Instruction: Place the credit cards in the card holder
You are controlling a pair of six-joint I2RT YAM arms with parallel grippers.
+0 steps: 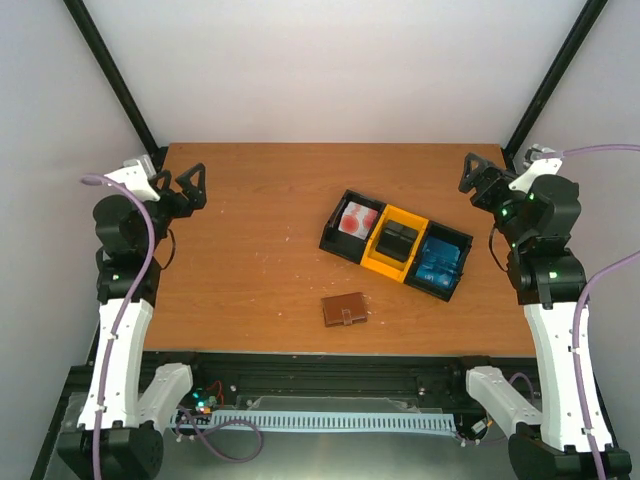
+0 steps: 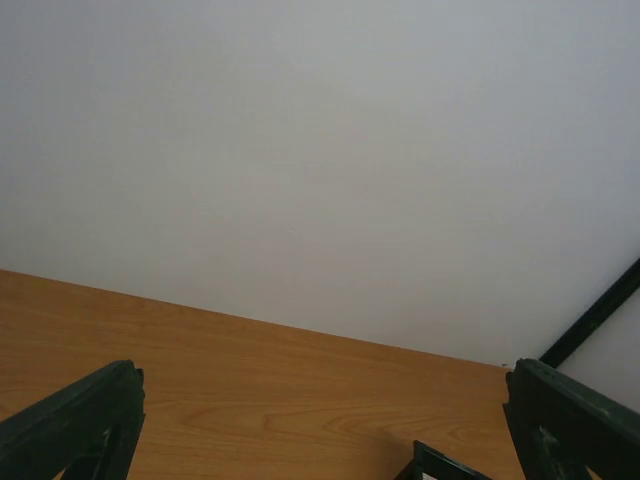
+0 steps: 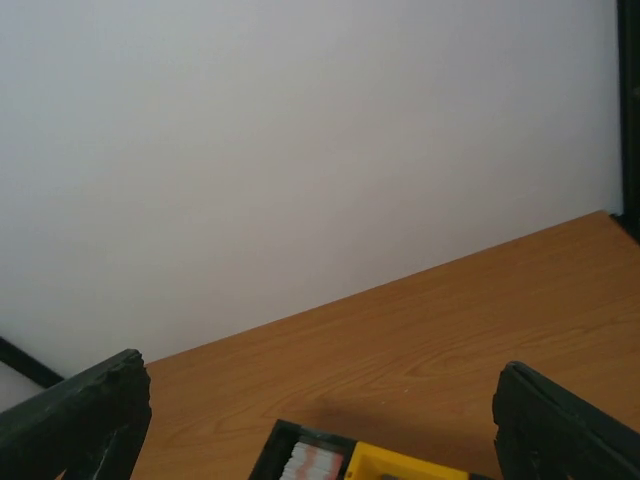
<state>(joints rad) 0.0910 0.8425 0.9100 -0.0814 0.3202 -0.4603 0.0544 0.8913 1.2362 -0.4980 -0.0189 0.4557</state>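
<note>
The brown card holder (image 1: 344, 309) lies shut near the table's front edge, in the top view only. Behind it stands a black-and-yellow tray (image 1: 334, 232) holding the credit cards: blue ones (image 1: 440, 258) in its right compartment and dark ones (image 1: 398, 241) in the yellow middle one. My left gripper (image 1: 192, 185) hangs open at the table's far left, well clear of everything, and its wrist view shows open jaws (image 2: 325, 425) over bare wood. My right gripper (image 1: 478, 180) is open at the far right, beyond the tray, with nothing between its fingers (image 3: 80, 415).
Red-and-white cards (image 1: 357, 220) fill the tray's left compartment, whose corner (image 3: 272, 448) shows at the bottom of the right wrist view. A dark tray corner (image 2: 440, 466) also shows low in the left wrist view. White walls and black frame posts surround the wooden table (image 1: 240, 260).
</note>
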